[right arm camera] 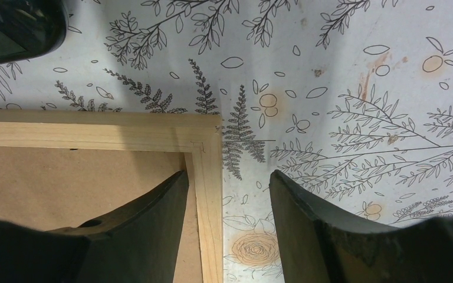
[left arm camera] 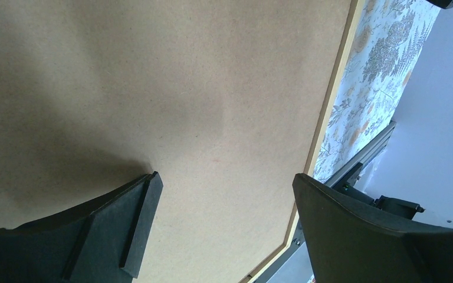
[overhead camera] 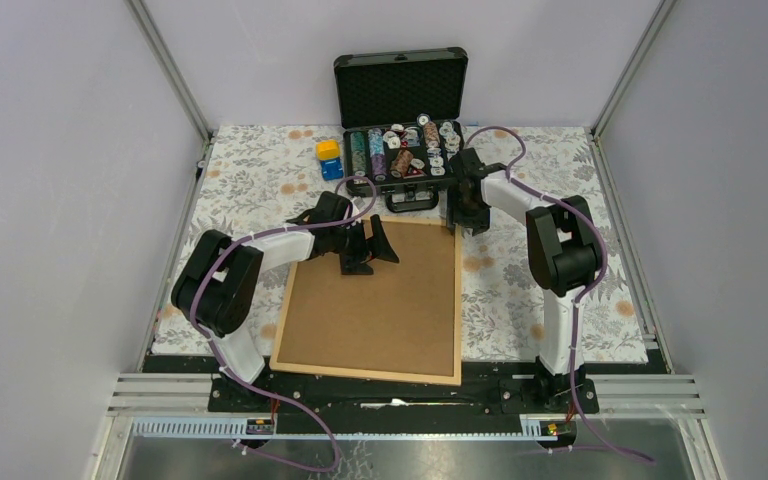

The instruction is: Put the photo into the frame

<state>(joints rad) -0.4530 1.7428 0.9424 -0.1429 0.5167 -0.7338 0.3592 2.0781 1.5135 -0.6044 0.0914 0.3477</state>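
Note:
The frame [overhead camera: 365, 374] lies flat in the middle of the table, its light wood rails around a plain brown backing sheet [overhead camera: 380, 310]. The photo is out of view. My left gripper [overhead camera: 370, 250] hovers open over the backing sheet [left arm camera: 153, 88] near its far left part, nothing between its fingers [left arm camera: 225, 180]. My right gripper [overhead camera: 463, 222] is at the frame's far right corner. In the right wrist view it stands open [right arm camera: 229, 175], straddling the frame's side rail [right arm camera: 209, 194], one finger over the backing sheet [right arm camera: 65, 177] and the other over the cloth.
An open black case [overhead camera: 400, 150] full of poker chips stands just beyond the frame, lid up. A yellow and blue block [overhead camera: 329, 158] sits to its left. A floral cloth [overhead camera: 250, 180] covers the table. Enclosure walls rise on both sides.

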